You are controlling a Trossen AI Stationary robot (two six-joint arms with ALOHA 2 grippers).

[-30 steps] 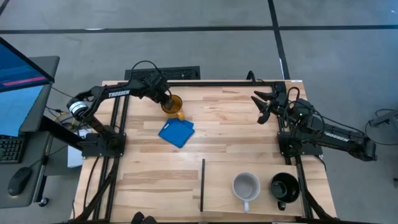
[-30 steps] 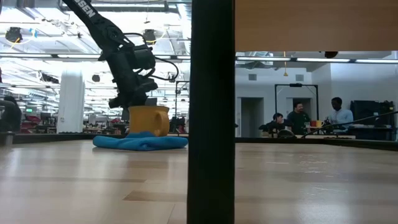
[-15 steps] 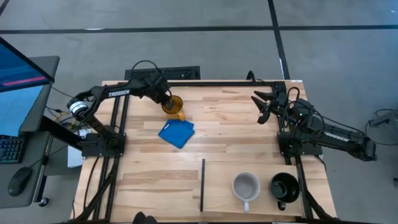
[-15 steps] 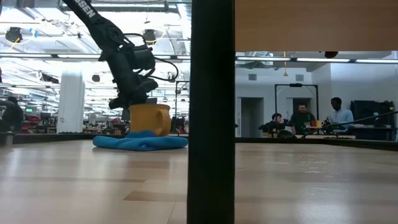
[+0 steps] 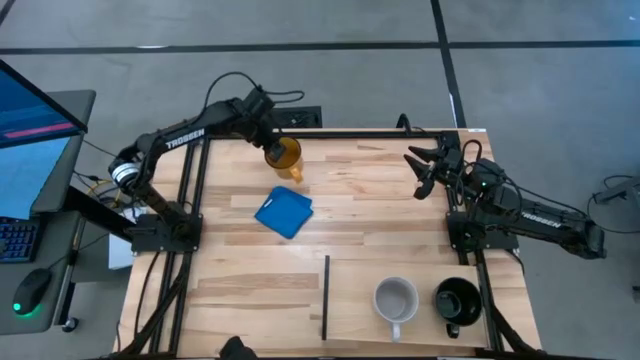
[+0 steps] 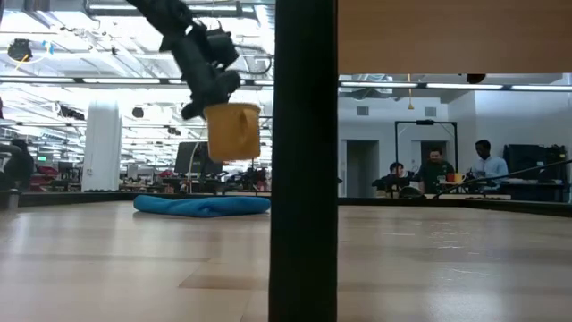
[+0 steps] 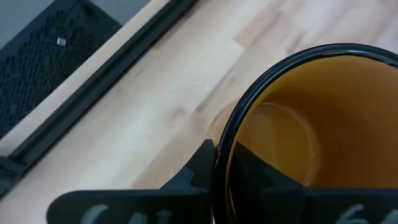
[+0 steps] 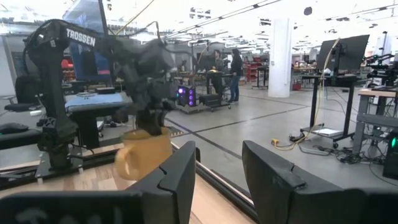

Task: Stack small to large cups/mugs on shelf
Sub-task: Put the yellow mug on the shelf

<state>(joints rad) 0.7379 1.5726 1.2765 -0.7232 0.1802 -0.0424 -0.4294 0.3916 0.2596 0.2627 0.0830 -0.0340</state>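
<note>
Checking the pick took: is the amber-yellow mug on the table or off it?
Off the table. The low view shows the amber-yellow mug hanging clear above the flat blue square, held at its rim by the left gripper.

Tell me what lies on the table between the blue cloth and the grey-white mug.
In the high view, only bare wood and the thin black divider strip lie between the blue cloth and the grey-white mug; the strip stands just left of the mug.

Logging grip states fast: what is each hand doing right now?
Left hand: closed on the rim of the amber mug, lifted clear of the table.
Right hand: open, holding nothing, waiting at its own side.
</note>
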